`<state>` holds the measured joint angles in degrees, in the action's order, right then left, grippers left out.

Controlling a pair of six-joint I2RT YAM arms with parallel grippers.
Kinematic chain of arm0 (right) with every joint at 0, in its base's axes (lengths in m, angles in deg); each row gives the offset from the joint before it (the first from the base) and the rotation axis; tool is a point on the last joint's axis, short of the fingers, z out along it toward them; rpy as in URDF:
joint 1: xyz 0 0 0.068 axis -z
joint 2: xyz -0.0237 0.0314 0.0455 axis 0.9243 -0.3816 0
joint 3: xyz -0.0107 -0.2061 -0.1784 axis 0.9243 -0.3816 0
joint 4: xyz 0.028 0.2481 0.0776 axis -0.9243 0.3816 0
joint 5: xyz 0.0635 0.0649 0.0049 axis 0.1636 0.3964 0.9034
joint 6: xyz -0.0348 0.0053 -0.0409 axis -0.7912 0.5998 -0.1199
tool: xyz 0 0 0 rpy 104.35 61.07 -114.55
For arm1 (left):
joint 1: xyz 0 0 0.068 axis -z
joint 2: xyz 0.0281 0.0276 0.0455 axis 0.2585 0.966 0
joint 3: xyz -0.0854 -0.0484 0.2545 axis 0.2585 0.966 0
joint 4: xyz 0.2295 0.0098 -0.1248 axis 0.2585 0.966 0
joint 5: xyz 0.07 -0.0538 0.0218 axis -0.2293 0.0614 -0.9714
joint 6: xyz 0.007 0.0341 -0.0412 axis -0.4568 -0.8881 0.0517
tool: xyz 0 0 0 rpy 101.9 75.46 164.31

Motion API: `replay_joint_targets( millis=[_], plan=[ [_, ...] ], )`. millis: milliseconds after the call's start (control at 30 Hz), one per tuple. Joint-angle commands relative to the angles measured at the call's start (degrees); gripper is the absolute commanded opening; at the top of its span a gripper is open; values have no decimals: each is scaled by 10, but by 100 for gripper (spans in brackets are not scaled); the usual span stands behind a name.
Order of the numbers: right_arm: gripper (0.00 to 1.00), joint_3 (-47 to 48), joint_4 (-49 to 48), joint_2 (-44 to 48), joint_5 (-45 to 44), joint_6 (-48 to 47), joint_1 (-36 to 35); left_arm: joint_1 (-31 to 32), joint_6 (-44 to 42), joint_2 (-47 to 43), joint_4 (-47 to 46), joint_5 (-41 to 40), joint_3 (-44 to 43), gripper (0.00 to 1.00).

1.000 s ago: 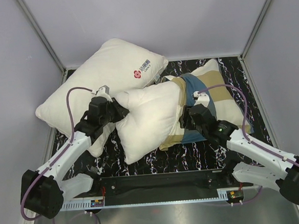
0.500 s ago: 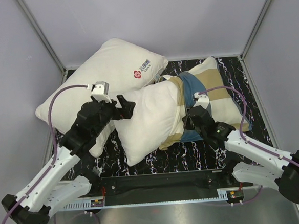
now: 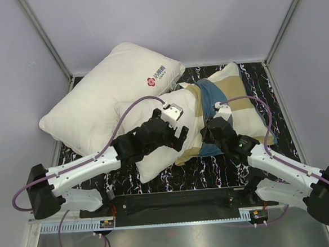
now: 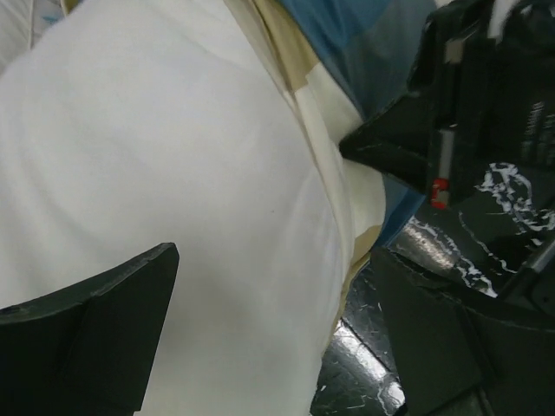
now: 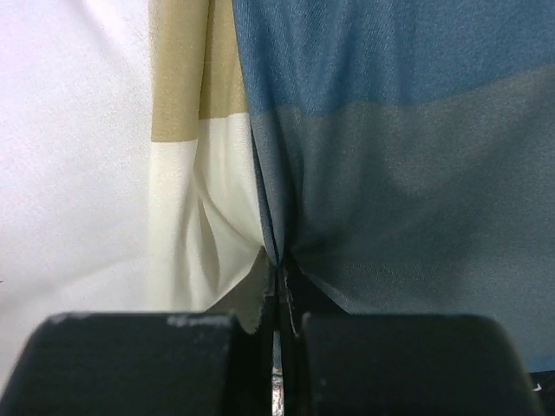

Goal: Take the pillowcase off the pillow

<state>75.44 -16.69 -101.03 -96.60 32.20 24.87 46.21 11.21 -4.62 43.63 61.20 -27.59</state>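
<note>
Top view: the plain plump off-white rectangular pillow [image 3: 147, 158] lies on the black marbled counter [image 3: 213, 174], its right part inside the soft teal, tan and cream checked pillowcase [image 3: 239, 95]. A white pillow with a red logo [image 3: 105, 88] lies behind it, the left pincer [image 3: 182, 138] is over the bare pillow, and the right pincer [image 3: 209, 136] is at the pillowcase's open edge. Left wrist view: the left pincer [image 4: 269, 347] is spread wide above the pillow surface, holding nothing. Right wrist view: the right pincer [image 5: 279, 325] is clamped on a pillowcase fold where teal meets cream.
</note>
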Motion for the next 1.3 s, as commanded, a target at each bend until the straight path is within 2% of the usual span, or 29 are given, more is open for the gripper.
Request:
replay_joint_targets(
  millis=[0, 267, 333, 367, 400, 433, 467, 500, 667, 767, 800, 933, 1033, 1267],
  plan=[
    [0, 3, -2, 17, 23, 16, -3, -4, -20, 23, -23, -45, 14, 99],
    [0, -1, 19, 53, 24, 18, -3, -5, 6, 119, -40, -92, 58, 99],
    [0, 1, 32, 74, 19, 16, -2, -5, 12, 137, -37, -90, 64, 80],
    [0, 3, 32, 74, 17, 13, -2, -5, 12, 139, -37, -89, 67, 67],
    [0, 4, 35, 82, 15, 11, -3, -5, 14, 140, -37, -88, 70, 48],
    [0, 4, 36, 86, 13, 6, -2, -5, 14, 139, -39, -88, 74, 16],
    [0, 8, 37, 89, 6, -4, -2, -5, 15, 134, -37, -92, 80, 3],
    [0, 13, 50, 92, -2, -9, -2, -5, 19, 130, -36, -95, 82, 0],
    [0, 66, 137, 102, -105, -37, -1, -15, 35, 67, 21, -134, 77, 0],
    [0, 85, 175, 121, -138, -52, 9, -37, 45, -12, 55, -139, 71, 0],
    [0, 89, 186, 132, -140, -54, 17, -43, 49, -60, 60, -139, 69, 0],
    [0, 110, 205, 160, -135, -76, 61, -79, 42, -159, 93, -140, 65, 0],
    [0, 124, 221, 171, -126, -92, 102, -99, 37, -201, 129, -157, 59, 0],
    [0, 104, 217, 162, -107, -80, 118, -103, 63, -211, 140, -146, 82, 0]
  ],
)
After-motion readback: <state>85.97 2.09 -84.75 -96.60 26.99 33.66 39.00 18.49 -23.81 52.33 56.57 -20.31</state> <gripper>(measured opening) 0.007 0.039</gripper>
